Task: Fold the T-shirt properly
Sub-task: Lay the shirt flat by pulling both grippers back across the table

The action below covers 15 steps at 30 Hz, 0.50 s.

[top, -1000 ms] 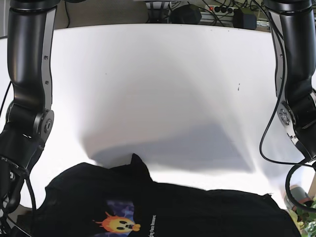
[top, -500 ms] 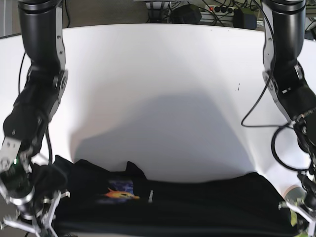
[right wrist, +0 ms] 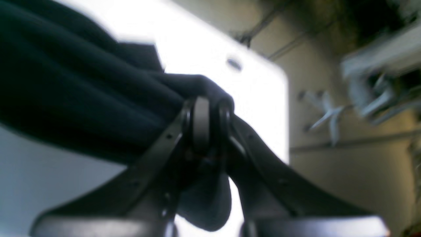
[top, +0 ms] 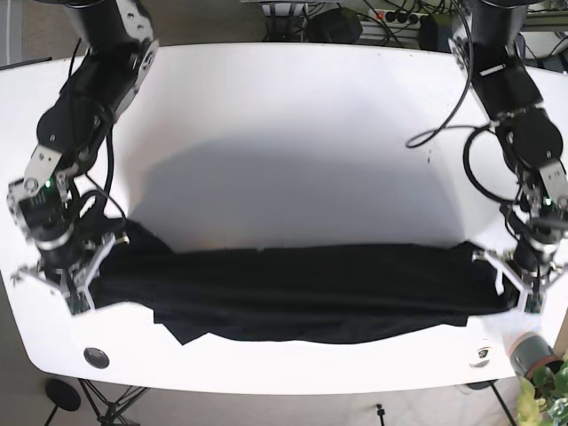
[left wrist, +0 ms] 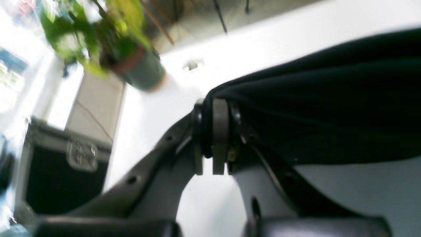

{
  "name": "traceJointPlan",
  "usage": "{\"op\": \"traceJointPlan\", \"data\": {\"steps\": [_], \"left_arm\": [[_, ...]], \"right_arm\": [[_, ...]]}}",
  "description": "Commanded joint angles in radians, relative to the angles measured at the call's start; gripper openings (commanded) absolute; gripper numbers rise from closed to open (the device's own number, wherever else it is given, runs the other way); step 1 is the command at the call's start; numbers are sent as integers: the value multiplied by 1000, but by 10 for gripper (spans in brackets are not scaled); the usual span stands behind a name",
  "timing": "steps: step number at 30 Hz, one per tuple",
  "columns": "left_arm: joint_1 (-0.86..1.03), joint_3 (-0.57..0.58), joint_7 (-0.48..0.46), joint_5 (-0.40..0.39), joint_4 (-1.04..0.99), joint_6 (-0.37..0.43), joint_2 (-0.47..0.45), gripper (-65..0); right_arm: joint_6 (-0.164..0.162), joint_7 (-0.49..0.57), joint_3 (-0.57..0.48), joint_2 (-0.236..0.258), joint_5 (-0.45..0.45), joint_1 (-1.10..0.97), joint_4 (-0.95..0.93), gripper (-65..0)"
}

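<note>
Both arms swung downward since half second ago, pulling T-shirt (top: 302, 293) taut, print now hidden. My left tool (left wrist: 215, 138) clamped on one end of cloth, right tool (right wrist: 205, 123) clamped on other. Shirt's long axis runs tool to tool along near tabletop (top: 293, 124) edge. No writing legible.

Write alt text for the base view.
A black T-shirt hangs stretched in a wide band over the white table, pinched at each end by the right gripper and left gripper. A potted plant sits at the lower corner.
</note>
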Motion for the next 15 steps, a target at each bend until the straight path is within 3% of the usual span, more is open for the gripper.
{"op": "traceJointPlan", "data": {"steps": [1, 5, 12, 15], "left_arm": [[11, -28, -28, 7, 28, -6, -2, -650], [120, -88, -28, 9, 34, -104, 30, -650], [290, -149, -26, 10, 77, -153, 59, -650], [347, -168, -26, 10, 82, -169, 59, -650]], "right_arm": [[7, 15, 34, -20, -16, -12, 21, -629], [13, 15, 74, -71, -16, -98, 25, -629], [13, 15, 94, -103, -16, -214, 25, -629], [13, 15, 94, -138, -16, -257, 25, -629]]}}
